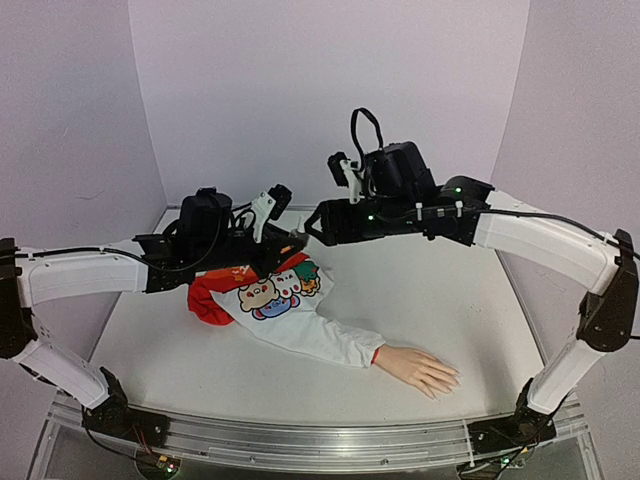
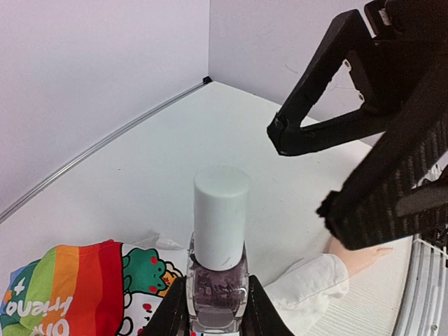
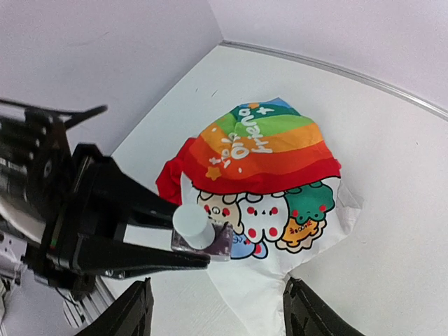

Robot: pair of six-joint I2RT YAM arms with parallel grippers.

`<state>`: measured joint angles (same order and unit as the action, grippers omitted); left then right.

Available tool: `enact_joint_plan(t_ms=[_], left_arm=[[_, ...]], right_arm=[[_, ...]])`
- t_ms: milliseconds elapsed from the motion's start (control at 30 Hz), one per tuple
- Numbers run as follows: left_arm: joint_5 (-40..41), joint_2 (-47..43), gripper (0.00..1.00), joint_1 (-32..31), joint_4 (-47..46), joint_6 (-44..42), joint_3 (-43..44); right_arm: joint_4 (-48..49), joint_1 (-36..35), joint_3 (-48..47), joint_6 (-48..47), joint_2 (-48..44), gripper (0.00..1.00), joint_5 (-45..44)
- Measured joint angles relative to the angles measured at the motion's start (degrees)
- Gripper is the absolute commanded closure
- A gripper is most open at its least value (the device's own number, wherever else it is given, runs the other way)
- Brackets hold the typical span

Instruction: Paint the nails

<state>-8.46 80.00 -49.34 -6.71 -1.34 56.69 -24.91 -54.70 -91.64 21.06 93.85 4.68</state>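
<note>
Top view: the mannequin hand (image 1: 420, 368) lies flat on the table (image 1: 480, 290), front right. Its long axis continues the white sleeve (image 1: 310, 335), fingers pointing right and nearward; the nails (image 1: 452, 378) are too small to read.

Left wrist: the left gripper (image 2: 217, 308) pinches an upright nail polish bottle (image 2: 218, 276) holding dark purple polish, cap (image 2: 221, 213) on.

Right wrist: the right gripper (image 3: 218, 311) stands spread, clear of the bottle.

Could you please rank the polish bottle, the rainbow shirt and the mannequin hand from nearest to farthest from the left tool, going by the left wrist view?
1. Polish bottle: gripped between the left tool's fingers.
2. Rainbow shirt: lying just below, at the lower left.
3. Mannequin hand: farthest, beyond the white sleeve, on the right.
</note>
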Motion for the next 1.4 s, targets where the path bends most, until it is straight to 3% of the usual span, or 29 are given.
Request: enact_joint_plan(t_ms=[400, 633, 800, 900, 967, 1167, 1400], left_arm=[[4.58, 1.89, 1.00, -0.27, -2.10, -0.09, 0.33], [4.58, 1.93, 1.00, -0.50, -2.53, 0.10, 0.43], [4.18, 1.93, 1.00, -0.59, -2.35, 0.16, 0.97], [3.27, 1.93, 1.00, -0.59, -2.29, 0.27, 1.01], [2.00, 1.91, 1.00, -0.40, -1.80, 0.44, 1.01], [-10.35, -0.93, 1.00, 0.92, 2.25, 1.24, 0.40], [-43.03, -4.17, 1.00, 0.49, 4.52, 3.86, 1.43]], right_arm=[[-0.85, -1.01, -9.50, 7.31, 8.07, 0.68, -6.88], [-1.80, -1.01, -11.11, 7.39, 9.56, 0.71, -6.92], [-1.94, -1.16, -11.14, 6.26, 9.83, 0.82, -6.34], [-2.25, -1.23, -11.14, 4.34, 9.83, 0.99, -5.82], [-2.86, -0.98, -11.12, 2.10, 9.83, 1.00, -4.53], [-3.43, 0.13, -7.28, -9.68, 6.05, 1.00, 7.62], [-4.17, 1.32, 0.86, -26.79, -4.41, 0.97, 38.44]])
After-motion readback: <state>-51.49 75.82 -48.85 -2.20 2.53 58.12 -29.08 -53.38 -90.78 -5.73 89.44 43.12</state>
